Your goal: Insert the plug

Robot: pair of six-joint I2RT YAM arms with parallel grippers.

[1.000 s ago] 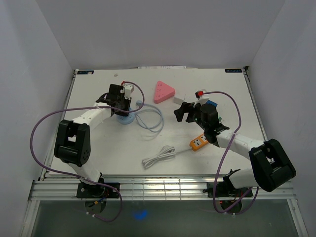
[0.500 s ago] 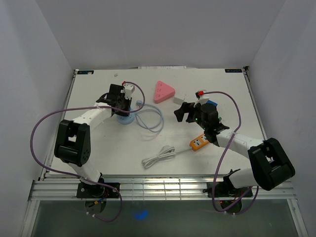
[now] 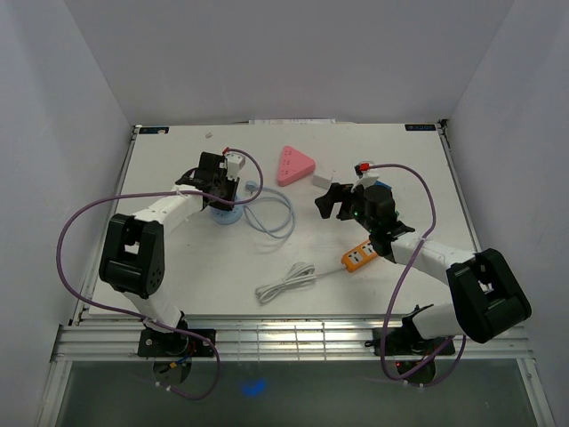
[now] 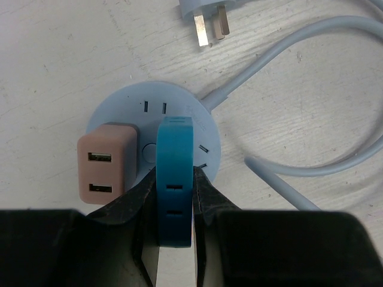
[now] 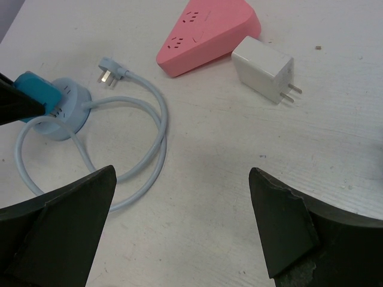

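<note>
My left gripper (image 4: pixel 173 197) is shut on a blue plug adapter (image 4: pixel 174 179) and holds it against the top of a round light-blue socket hub (image 4: pixel 179 104). A pink adapter (image 4: pixel 108 164) sits in the hub beside it. The hub also shows in the top view (image 3: pixel 226 214) and in the right wrist view (image 5: pixel 63 110), with its pale cable (image 5: pixel 152 143) and loose plug (image 5: pixel 111 69). My right gripper (image 5: pixel 182 227) is open and empty above bare table, right of the cable loop.
A pink triangular power strip (image 5: pixel 206 27) and a white charger (image 5: pixel 263 69) lie at the back. An orange power strip (image 3: pixel 357 255) with a coiled white cord (image 3: pixel 286 283) lies in front of the right arm.
The left gripper has shifted very slightly with the blue adapter over the hub. The right arm has barely moved.
</note>
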